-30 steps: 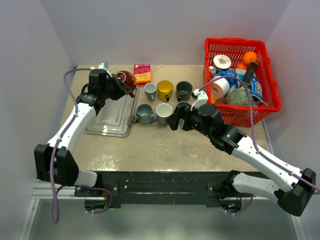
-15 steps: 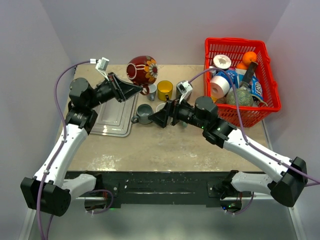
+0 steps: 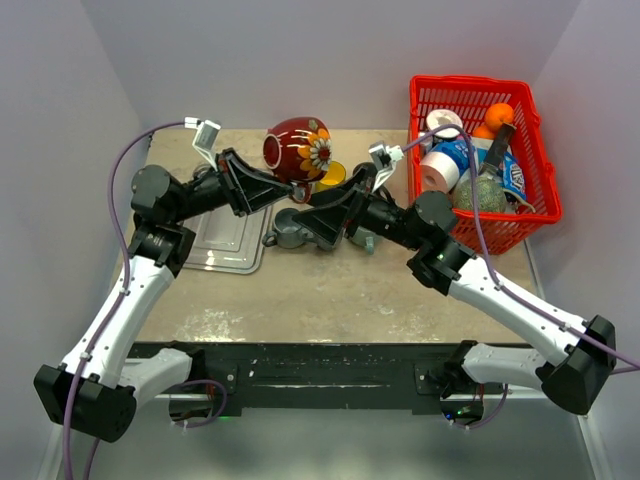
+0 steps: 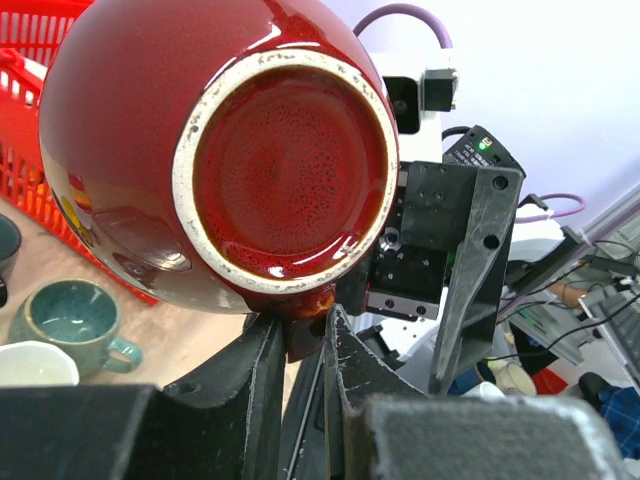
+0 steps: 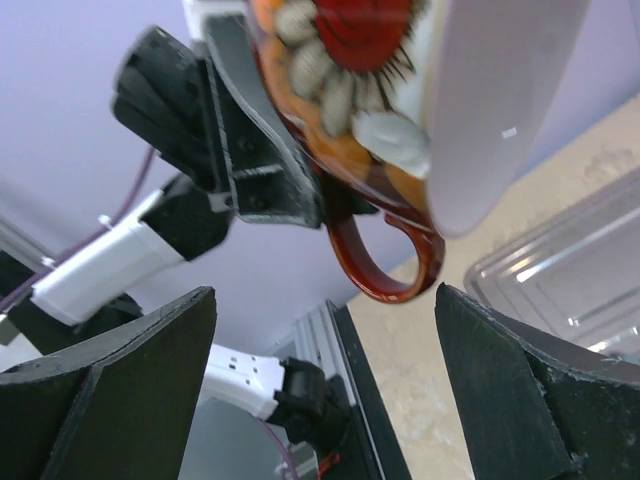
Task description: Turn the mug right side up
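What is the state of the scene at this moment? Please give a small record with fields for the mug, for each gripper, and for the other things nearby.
mug: red mug with a flower pattern, held in the air, its base turned toward the left wrist camera
left gripper: shut on the red mug, near its handle
right gripper: open, facing the mug, with the handle showing between its fingers in its own view
other things: metal tray, gray mug, red basket with groceries

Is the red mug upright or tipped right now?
Tipped sideways: the mug hangs in the left fingers, base facing that wrist camera, handle downward.
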Controlling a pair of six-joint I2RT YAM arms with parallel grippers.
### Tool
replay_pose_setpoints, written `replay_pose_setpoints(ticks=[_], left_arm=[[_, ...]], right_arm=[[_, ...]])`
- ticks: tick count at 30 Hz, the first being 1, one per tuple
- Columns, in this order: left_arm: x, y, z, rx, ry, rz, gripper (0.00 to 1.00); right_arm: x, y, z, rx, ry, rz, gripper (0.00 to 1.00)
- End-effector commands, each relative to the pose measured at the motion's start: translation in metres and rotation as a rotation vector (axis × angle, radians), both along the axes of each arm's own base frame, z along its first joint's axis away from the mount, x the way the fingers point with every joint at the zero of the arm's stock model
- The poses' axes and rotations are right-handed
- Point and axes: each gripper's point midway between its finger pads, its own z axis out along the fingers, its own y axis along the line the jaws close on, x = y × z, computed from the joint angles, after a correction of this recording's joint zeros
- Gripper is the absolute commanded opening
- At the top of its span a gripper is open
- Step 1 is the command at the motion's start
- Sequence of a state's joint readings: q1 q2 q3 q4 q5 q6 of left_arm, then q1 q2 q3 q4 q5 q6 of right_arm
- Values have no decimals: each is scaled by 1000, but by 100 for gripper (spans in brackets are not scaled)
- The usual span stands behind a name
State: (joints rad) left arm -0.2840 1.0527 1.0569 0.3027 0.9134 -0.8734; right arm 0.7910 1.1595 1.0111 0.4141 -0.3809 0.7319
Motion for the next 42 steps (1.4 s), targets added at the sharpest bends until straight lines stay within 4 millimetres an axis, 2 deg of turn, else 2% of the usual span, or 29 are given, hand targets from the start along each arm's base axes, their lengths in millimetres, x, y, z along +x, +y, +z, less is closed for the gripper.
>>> replay_pose_setpoints(ticks=[1, 6, 12, 16, 20, 21, 23, 24, 25, 31, 32, 33, 34, 36, 37, 38, 40, 42], left_arm=[[-42, 8, 74, -112, -263, -32, 0], [-52, 8, 85, -138, -288, -55, 0], [-57, 8, 86, -146, -288, -66, 0], [-60, 6, 88, -152, -293, -76, 0], [-60, 5, 87, -153, -291, -82, 0], [-61, 5, 86, -153, -291, -83, 0], [-61, 4, 84, -151, -288, -86, 0], [-61, 4, 84, -151, -288, -86, 0], [-60, 4, 83, -150, -284, -86, 0], [-56, 2, 78, -139, -275, -89, 0], [-55, 2, 77, -132, -269, -86, 3], [-53, 1, 75, -125, -263, -85, 11], [-51, 1, 73, -118, -268, -81, 28], [-49, 0, 69, -99, -266, -75, 49], [-47, 0, 67, -91, -266, -69, 66], [-44, 0, 63, -76, -243, -61, 73], [-40, 0, 59, -49, -259, -40, 85], [-32, 1, 52, -5, -218, -7, 89]], right_arm=[[-10, -17, 62, 187, -95, -18, 90], [-7, -13, 67, 232, -78, -3, 81], [-7, -11, 77, 276, -81, 14, 71], [-3, -4, 73, 277, -59, 31, 62], [-7, -1, 75, 290, -51, 65, 45], [-8, -1, 77, 295, -50, 71, 32], [-9, -1, 77, 298, -53, 80, 19], [-9, -1, 77, 297, -51, 80, 3], [-9, -2, 78, 299, -52, 79, 0], [-8, -6, 76, 295, -41, 53, 0], [-8, -6, 74, 290, -35, 47, 0], [-7, -9, 76, 292, -40, 32, 0], [-7, -10, 77, 290, -42, 25, 0], [-2, -12, 74, 269, -37, -9, 0], [-2, -14, 74, 262, -39, -20, 0], [0, -14, 68, 235, -24, -37, 0], [4, -22, 68, 210, -39, -93, 0], [9, -25, 53, 133, -33, -140, 0]])
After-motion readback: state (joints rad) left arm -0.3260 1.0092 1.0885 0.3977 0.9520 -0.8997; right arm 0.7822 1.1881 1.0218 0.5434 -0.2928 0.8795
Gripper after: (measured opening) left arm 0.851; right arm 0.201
